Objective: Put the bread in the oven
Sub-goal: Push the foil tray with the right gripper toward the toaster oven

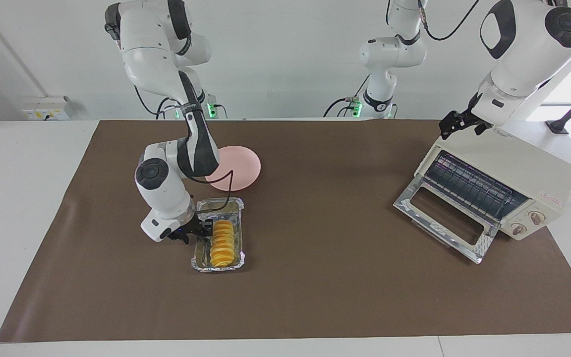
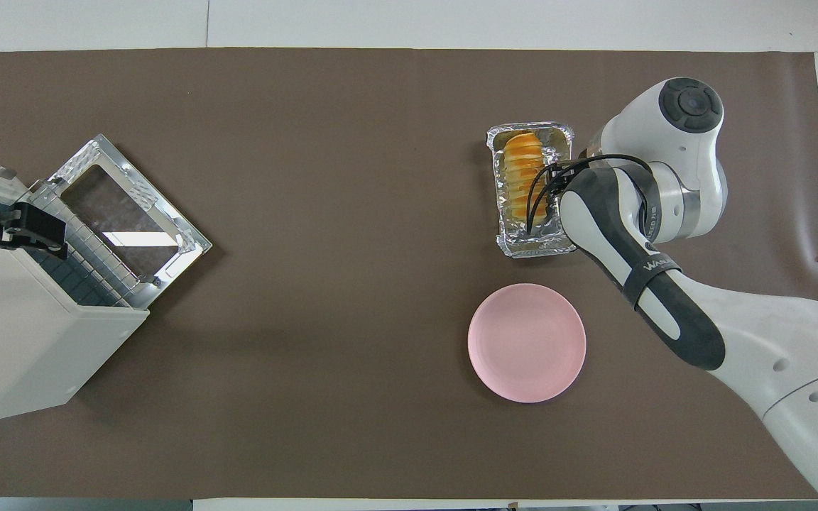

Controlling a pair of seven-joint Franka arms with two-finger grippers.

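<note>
I judge the job barely begun: the bread (image 1: 222, 242) lies in its foil tray (image 1: 196, 262), farther from the robots than the pink plate (image 1: 246, 171), toward the right arm's end of the table. The oven (image 1: 538, 171) sits at the left arm's end, door dropped open, wire rack bare. My right gripper (image 1: 205, 231) is bent low at the tray's side, by the loaf; I cannot tell whether it pinches anything. The left gripper (image 1: 456, 124) waits over the oven's top.

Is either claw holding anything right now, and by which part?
Cannot be told. The right claw is down at the foil tray beside the bread; a grip isn't visible. The left claw waits over the oven.
</note>
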